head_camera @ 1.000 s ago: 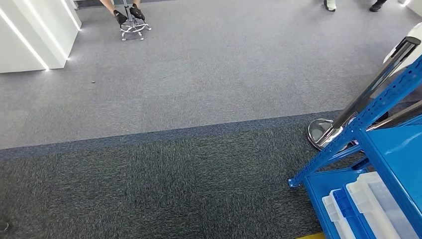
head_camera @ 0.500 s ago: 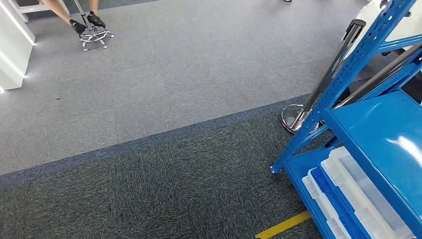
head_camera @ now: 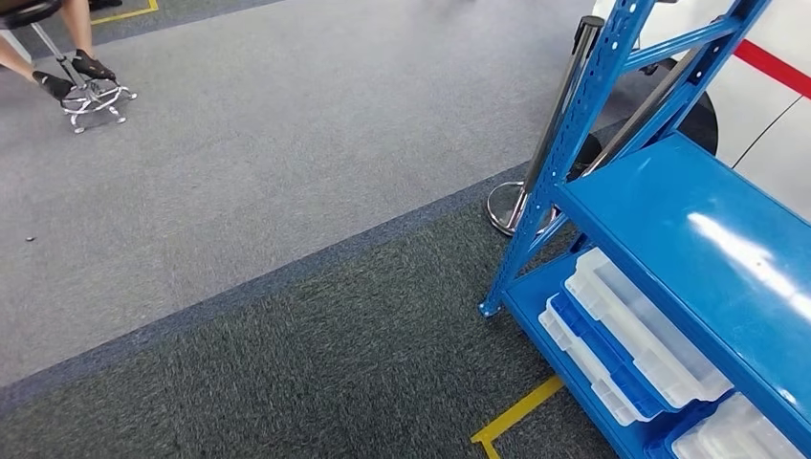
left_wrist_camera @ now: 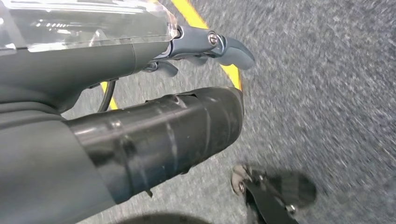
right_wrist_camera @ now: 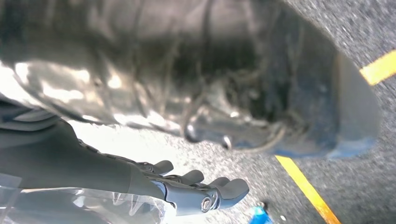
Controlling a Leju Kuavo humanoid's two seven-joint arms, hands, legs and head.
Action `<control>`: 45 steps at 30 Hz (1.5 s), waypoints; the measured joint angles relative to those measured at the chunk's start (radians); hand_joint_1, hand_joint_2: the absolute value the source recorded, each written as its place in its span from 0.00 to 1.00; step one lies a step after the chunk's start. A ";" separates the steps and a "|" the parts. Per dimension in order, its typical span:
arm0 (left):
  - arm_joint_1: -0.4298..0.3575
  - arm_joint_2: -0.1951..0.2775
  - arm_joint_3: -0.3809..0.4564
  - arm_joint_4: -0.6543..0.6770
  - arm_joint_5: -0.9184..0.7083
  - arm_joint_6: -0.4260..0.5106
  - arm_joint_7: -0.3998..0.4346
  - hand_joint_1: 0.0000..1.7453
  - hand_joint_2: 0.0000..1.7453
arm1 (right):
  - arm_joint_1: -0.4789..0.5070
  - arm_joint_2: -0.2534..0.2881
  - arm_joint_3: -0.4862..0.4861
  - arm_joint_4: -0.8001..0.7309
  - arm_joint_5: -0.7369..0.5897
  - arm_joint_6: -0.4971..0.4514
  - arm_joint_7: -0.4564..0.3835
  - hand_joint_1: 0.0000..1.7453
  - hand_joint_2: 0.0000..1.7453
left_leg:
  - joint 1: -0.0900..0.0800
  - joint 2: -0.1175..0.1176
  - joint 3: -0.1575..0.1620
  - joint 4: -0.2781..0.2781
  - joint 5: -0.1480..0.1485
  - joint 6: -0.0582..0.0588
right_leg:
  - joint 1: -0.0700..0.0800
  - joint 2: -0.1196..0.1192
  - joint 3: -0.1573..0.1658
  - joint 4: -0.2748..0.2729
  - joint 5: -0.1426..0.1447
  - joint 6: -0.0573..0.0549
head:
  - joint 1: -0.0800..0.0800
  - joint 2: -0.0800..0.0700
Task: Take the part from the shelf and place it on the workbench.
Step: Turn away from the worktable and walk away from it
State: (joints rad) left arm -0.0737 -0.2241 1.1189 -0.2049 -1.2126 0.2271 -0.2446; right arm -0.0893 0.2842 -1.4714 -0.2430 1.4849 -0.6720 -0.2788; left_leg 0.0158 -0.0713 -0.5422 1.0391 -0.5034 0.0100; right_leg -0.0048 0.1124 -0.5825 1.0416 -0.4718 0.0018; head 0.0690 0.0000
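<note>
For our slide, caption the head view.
Blue shelf with clear bins at right, grey carpet ahead.

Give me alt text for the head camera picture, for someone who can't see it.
A blue metal shelf stands at the right on dark grey carpet, its lower level holding clear and blue plastic bins. Yellow floor tape runs beside its base, and a chrome barrier post stands behind it. A seated person's feet rest on a stool base at the far left.

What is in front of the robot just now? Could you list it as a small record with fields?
shelf: blue metal rack, at right in the head view
on lower shelf: clear and blue plastic bins
floor: grey carpet, yellow tape line
beside shelf: chrome post
left hand: holds nothing
right hand: holds nothing
</note>
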 joint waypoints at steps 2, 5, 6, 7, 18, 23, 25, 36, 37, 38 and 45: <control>-0.002 -0.001 0.000 0.000 0.000 0.000 -0.001 0.00 0.00 | 0.003 0.000 0.000 0.000 0.001 0.002 0.000 0.00 0.00 | 0.001 0.022 0.004 -0.007 0.007 0.013 | -0.002 0.001 -0.004 0.000 0.000 0.012 | 0.000 0.000; -0.001 -0.002 0.001 0.000 0.000 0.000 -0.001 0.00 0.00 | 0.002 0.000 0.000 0.001 0.001 0.002 0.000 0.00 0.00 | 0.003 0.061 0.006 -0.019 0.015 0.030 | 0.000 -0.077 -0.052 0.105 -0.066 0.026 | 0.004 0.000; 0.001 -0.002 0.001 0.000 0.000 0.000 -0.001 0.00 0.00 | 0.001 0.000 0.000 0.001 0.001 0.002 0.000 0.00 0.00 | 0.002 0.075 0.005 -0.019 0.015 0.033 | -0.001 -0.094 -0.085 0.172 -0.100 0.031 | 0.004 0.000; 0.003 -0.002 0.001 0.000 0.000 0.000 -0.001 0.00 0.00 | 0.000 0.000 0.000 0.002 0.001 0.002 -0.001 0.00 0.00 | 0.002 0.090 0.004 -0.019 0.014 0.033 | -0.003 -0.100 -0.114 0.233 -0.124 0.034 | 0.004 0.000; -0.007 -0.005 0.001 0.000 0.000 0.001 -0.001 0.00 0.00 | 0.002 -0.001 0.001 0.003 0.000 0.003 -0.002 0.00 0.00 | -0.004 0.169 0.035 -0.011 -0.022 -0.007 | 0.005 -0.142 0.016 -0.021 0.001 -0.010 | 0.003 0.000; -0.001 -0.005 0.002 0.000 0.000 0.001 -0.001 0.00 0.00 | 0.001 -0.002 0.002 0.003 -0.001 0.004 0.000 0.00 0.00 | 0.000 0.081 -0.092 0.248 -0.141 -0.019 | -0.001 -0.088 0.022 -0.031 0.008 -0.027 | 0.001 0.000; 0.002 -0.005 0.002 0.000 0.000 0.001 0.000 0.00 0.00 | 0.002 -0.002 0.002 0.003 -0.002 0.004 0.000 0.00 0.00 | 0.000 0.077 -0.097 0.236 -0.100 -0.019 | -0.001 -0.058 0.023 -0.026 0.006 -0.026 | 0.001 0.000; 0.001 -0.007 0.002 0.000 -0.001 0.001 0.002 0.00 0.00 | 0.005 -0.002 0.003 0.004 -0.003 0.004 0.002 0.00 0.00 | 0.007 0.061 0.002 -0.025 0.023 0.026 | -0.003 -0.082 -0.061 0.121 -0.072 0.026 | 0.009 0.000; 0.002 -0.007 0.002 0.000 -0.001 0.001 0.002 0.00 0.00 | 0.004 -0.002 0.003 0.004 -0.003 0.004 0.002 0.00 0.00 | 0.005 0.076 0.002 -0.025 0.022 0.027 | -0.004 -0.096 -0.094 0.187 -0.101 0.029 | 0.010 0.000; 0.003 -0.007 0.002 0.000 -0.001 0.001 0.003 0.00 0.00 | 0.003 -0.002 0.003 0.004 -0.002 0.004 0.002 0.00 0.00 | 0.004 0.091 0.002 -0.025 0.020 0.028 | -0.006 -0.101 -0.121 0.238 -0.118 0.032 | 0.010 0.000; 0.001 -0.007 0.002 0.000 -0.001 0.002 0.004 0.00 0.00 | 0.005 -0.002 0.003 0.004 -0.004 0.004 0.003 0.00 0.00 | -0.002 0.166 0.025 -0.026 0.001 0.006 | 0.007 -0.186 0.007 -0.013 0.004 0.009 | 0.010 0.000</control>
State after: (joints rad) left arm -0.0727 -0.2316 1.1208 -0.2049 -1.2139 0.2290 -0.2407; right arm -0.0842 0.2819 -1.4680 -0.2392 1.4809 -0.6676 -0.2762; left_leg 0.0137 0.0943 -0.5167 1.0128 -0.5021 0.0163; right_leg 0.0022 -0.0732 -0.5756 1.0282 -0.4677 0.0104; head 0.0786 0.0000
